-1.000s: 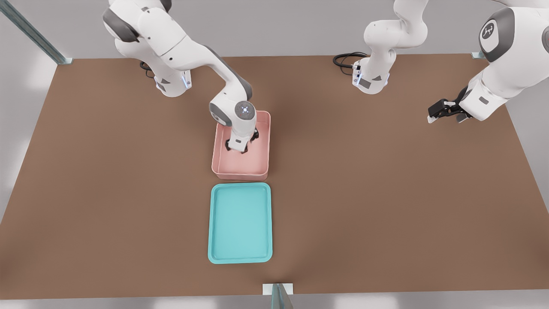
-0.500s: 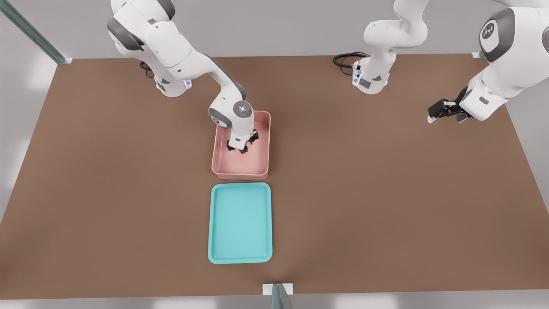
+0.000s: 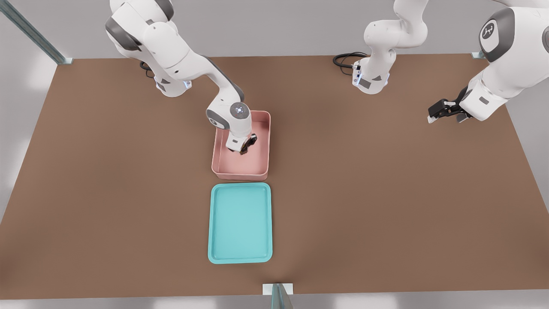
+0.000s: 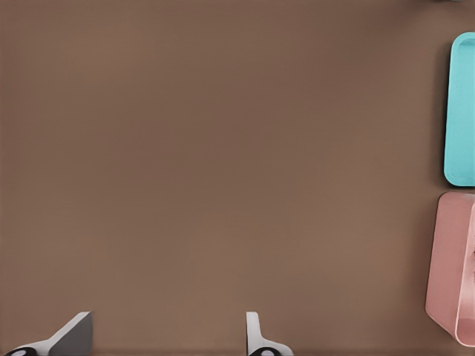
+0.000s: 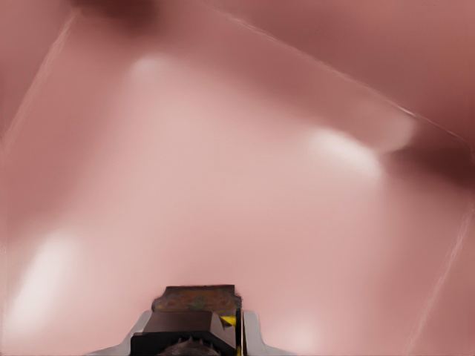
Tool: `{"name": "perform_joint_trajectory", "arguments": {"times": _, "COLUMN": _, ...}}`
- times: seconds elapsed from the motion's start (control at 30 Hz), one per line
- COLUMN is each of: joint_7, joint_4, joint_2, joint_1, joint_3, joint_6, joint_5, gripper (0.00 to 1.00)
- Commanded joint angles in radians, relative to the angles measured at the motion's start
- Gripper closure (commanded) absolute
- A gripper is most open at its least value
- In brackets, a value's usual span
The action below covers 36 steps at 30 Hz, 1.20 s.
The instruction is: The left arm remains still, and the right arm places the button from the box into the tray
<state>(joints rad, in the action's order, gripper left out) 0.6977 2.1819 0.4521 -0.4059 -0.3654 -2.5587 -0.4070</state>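
Where the front view comes nearest its camera, the brown tabletop (image 3: 386,206) carries the turquoise tray (image 3: 240,223), shallow, low-rimmed, lying flat with its long sides running away from the camera; just beyond it, apart by a narrow strip of bare tabletop, stands the pale pink box (image 3: 223,165), tall-walled and round-cornered, in line with the tray; the right arm (image 3: 180,56) reaches down from the far edge at the front view's left, its grey wrist disc with glowing dots over the box's far wall, and its black gripper (image 3: 244,148) is lowered inside the box, above the middle of the floor; the jaws are drawn in against the button (image 5: 194,302), a small dark block with a sliver of yellow at one edge, which the right wrist view shows pinched between pale fingers (image 5: 252,330) with the pink floor of the box behind it; whether the button rests on that floor or hangs clear of it cannot be told; the left wrist view catches a long side of the tray (image 4: 462,111) and a long side of the box (image 4: 449,267) end to end on the tabletop.
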Motion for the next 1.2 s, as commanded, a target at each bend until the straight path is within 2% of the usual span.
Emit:
{"name": "perform_joint_trajectory", "arguments": {"times": 0.0, "joint_7": 0.006, "joint_4": -0.039, "joint_2": -0.012, "joint_1": 0.143, "joint_3": -0.128, "joint_6": 0.103, "joint_5": -0.007, "gripper": 0.57}}
{"name": "perform_joint_trajectory", "arguments": {"times": 0.03, "joint_7": -0.035, "joint_4": -0.063, "joint_2": -0.012, "joint_1": 0.257, "joint_3": -0.214, "joint_6": 0.124, "joint_5": -0.007, "gripper": 0.57}}
{"name": "perform_joint_trajectory", "arguments": {"times": 0.07, "joint_7": -0.063, "joint_4": -0.180, "joint_2": -0.012, "joint_1": 0.266, "joint_3": -0.240, "joint_6": 0.242, "joint_5": -0.006, "gripper": 0.57}}
{"name": "perform_joint_trajectory", "arguments": {"times": 0.1, "joint_7": -0.125, "joint_4": -0.293, "joint_2": -0.004, "joint_1": 0.285, "joint_3": -0.240, "joint_6": 0.315, "joint_5": 0.001, "gripper": 0.57}}
{"name": "perform_joint_trajectory", "arguments": {"times": 0.17, "joint_7": -0.208, "joint_4": -0.468, "joint_2": 0.042, "joint_1": 0.352, "joint_3": -0.233, "joint_6": 0.324, "joint_5": 0.002, "gripper": 0.57}}
{"name": "perform_joint_trajectory", "arguments": {"times": 0.3, "joint_7": -0.365, "joint_4": -0.781, "joint_2": 0.359, "joint_1": 0.397, "joint_3": -0.199, "joint_6": 0.311, "joint_5": -0.009, "gripper": 0.57}}
{"name": "perform_joint_trajectory", "arguments": {"times": 0.37, "joint_7": -0.376, "joint_4": -0.835, "joint_2": 0.467, "joint_1": 0.392, "joint_3": -0.201, "joint_6": 0.258, "joint_5": -0.044, "gripper": 0.57}}
{"name": "perform_joint_trajectory", "arguments": {"times": 0.47, "joint_7": -0.368, "joint_4": -0.835, "joint_2": 0.507, "joint_1": 0.345, "joint_3": -0.196, "joint_6": 0.206, "joint_5": -0.076, "gripper": 0.57}}
{"name": "perform_joint_trajectory", "arguments": {"times": 0.5, "joint_7": -0.368, "joint_4": -0.835, "joint_2": 0.508, "joint_1": 0.338, "joint_3": -0.190, "joint_6": 0.203, "joint_5": -0.075, "gripper": 0.31}}
{"name": "perform_joint_trajectory", "arguments": {"times": 0.53, "joint_7": -0.366, "joint_4": -0.835, "joint_2": 0.510, "joint_1": 0.338, "joint_3": -0.190, "joint_6": 0.199, "joint_5": -0.075, "gripper": 0.00}}
{"name": "perform_joint_trajectory", "arguments": {"times": 0.67, "joint_7": -0.371, "joint_4": -0.835, "joint_2": 0.491, "joint_1": 0.364, "joint_3": -0.204, "joint_6": 0.219, "joint_5": -0.078, "gripper": 0.00}}
{"name": "perform_joint_trajectory", "arguments": {"times": 0.73, "joint_7": -0.373, "joint_4": -0.869, "joint_2": 0.340, "joint_1": 0.613, "joint_3": -0.516, "joint_6": 0.599, "joint_5": -0.078, "gripper": 0.00}}
{"name": "perform_joint_trajectory", "arguments": {"times": 0.77, "joint_7": -0.383, "joint_4": -0.907, "joint_2": 0.339, "joint_1": 0.732, "joint_3": -0.645, "joint_6": 0.803, "joint_5": -0.081, "gripper": 0.00}}
{"name": "perform_joint_trajectory", "arguments": {"times": 0.8, "joint_7": -0.431, "joint_4": -0.919, "joint_2": 0.323, "joint_1": 0.812, "joint_3": -0.691, "joint_6": 0.925, "joint_5": -0.101, "gripper": 0.00}}
{"name": "perform_joint_trajectory", "arguments": {"times": 0.83, "joint_7": -0.503, "joint_4": -0.918, "joint_2": 0.298, "joint_1": 0.933, "joint_3": -0.688, "joint_6": 1.077, "joint_5": -0.104, "gripper": 0.00}}
{"name": "perform_joint_trajectory", "arguments": {"times": 0.87, "joint_7": -0.642, "joint_4": -0.921, "joint_2": 0.280, "joint_1": 0.972, "joint_3": -0.659, "joint_6": 1.178, "joint_5": -0.124, "gripper": 0.00}}
{"name": "perform_joint_trajectory", "arguments": {"times": 0.9, "joint_7": -0.747, "joint_4": -0.939, "joint_2": 0.111, "joint_1": 0.759, "joint_3": -0.275, "joint_6": 1.210, "joint_5": 0.065, "gripper": 0.00}}
{"name": "perform_joint_trajectory", "arguments": {"times": 0.93, "joint_7": -0.748, "joint_4": -0.942, "joint_2": -0.070, "joint_1": 0.480, "joint_3": 0.108, "joint_6": 1.261, "joint_5": 0.255, "gripper": 0.00}}
{"name": "perform_joint_trajectory", "arguments": {"times": 0.97, "joint_7": -0.681, "joint_4": -0.913, "joint_2": -0.154, "joint_1": 0.460, "joint_3": 0.151, "joint_6": 1.264, "joint_5": 0.319, "gripper": 0.00}}
{"name": "perform_joint_trajectory", "arguments": {"times": 1.0, "joint_7": -0.672, "joint_4": -0.892, "joint_2": -0.177, "joint_1": 0.460, "joint_3": 0.198, "joint_6": 1.267, "joint_5": 0.366, "gripper": 0.00}}
{"name": "perform_joint_trajectory", "arguments": {"times": 1.03, "joint_7": -0.670, "joint_4": -0.835, "joint_2": -0.227, "joint_1": 0.460, "joint_3": 0.201, "joint_6": 1.267, "joint_5": 0.363, "gripper": 0.00}}
{"name": "perform_joint_trajectory", "arguments": {"times": 1.17, "joint_7": -0.666, "joint_4": -0.795, "joint_2": -0.268, "joint_1": 0.463, "joint_3": 0.201, "joint_6": 1.267, "joint_5": 0.350, "gripper": 0.00}}
